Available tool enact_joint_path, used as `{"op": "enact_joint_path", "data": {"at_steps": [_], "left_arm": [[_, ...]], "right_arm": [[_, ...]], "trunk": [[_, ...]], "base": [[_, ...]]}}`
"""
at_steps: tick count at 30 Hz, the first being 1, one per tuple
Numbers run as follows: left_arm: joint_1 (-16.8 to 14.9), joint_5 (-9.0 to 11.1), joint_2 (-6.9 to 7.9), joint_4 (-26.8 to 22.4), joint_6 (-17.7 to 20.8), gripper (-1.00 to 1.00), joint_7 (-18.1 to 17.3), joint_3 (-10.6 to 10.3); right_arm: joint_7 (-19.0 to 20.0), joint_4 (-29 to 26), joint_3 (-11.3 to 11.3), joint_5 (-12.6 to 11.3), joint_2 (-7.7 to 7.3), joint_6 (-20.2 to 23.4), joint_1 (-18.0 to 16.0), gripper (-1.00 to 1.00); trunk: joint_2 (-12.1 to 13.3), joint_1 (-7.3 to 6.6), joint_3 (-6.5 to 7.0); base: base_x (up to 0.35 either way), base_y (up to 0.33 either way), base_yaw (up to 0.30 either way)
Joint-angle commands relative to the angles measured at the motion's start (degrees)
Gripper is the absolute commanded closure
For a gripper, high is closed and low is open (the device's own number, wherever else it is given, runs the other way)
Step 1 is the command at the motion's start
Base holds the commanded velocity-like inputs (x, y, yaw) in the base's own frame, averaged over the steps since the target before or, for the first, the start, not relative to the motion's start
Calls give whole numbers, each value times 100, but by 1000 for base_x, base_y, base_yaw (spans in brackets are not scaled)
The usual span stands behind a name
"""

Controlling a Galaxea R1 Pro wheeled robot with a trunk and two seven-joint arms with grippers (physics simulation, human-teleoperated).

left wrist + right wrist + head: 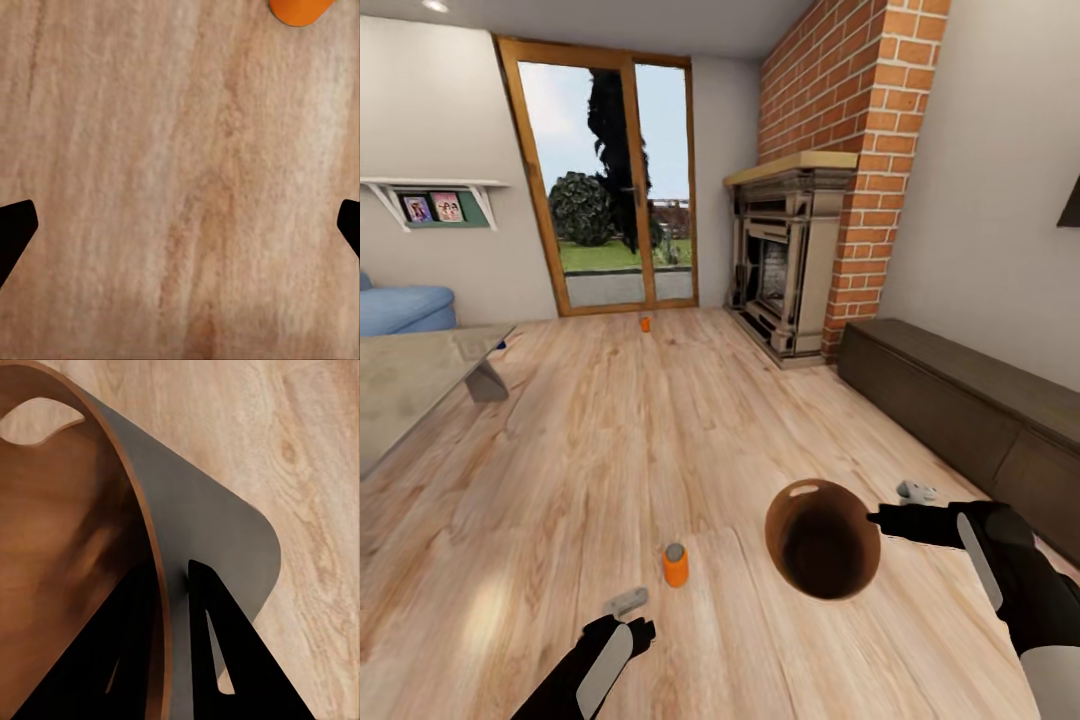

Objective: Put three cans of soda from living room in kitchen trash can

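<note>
Orange soda can (676, 567) with grey top; trash can (822, 540) brown-copper inside, grey outside (210, 532); light wood-grain floor (660, 440); red-brick fireplace (860, 130); black grippers.

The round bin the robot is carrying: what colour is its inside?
Brown-copper inside the round tapered bin, with a grey outer wall; the right wrist view shows it best.

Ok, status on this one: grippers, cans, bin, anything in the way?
Right gripper shut on trash can rim. Left gripper open, empty, above floor beside near orange can. Second orange can by glass doors. Nothing between left gripper and near can.
</note>
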Motion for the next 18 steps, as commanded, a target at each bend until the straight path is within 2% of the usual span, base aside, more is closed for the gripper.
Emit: {"op": "enact_joint_path", "data": {"at_steps": [1, 8, 18], "left_arm": [[0, 0, 0, 0, 0, -100, 1, -2], [0, 5, -1, 51, 7, -100, -4, -1], [0, 7, -8, 79, 9, -100, -5, -1]], "right_arm": [[6, -4, -4, -79, 0, 14, -3, 100], [6, -11, -10, -79, 0, 15, -3, 100], [23, -52, -10, -79, -9, 15, -3, 100]], "trunk": [[0, 0, 1], [0, 0, 1], [0, 0, 1]], "base": [[348, 25, 68], [347, -18, 21], [339, -146, 1]]}}
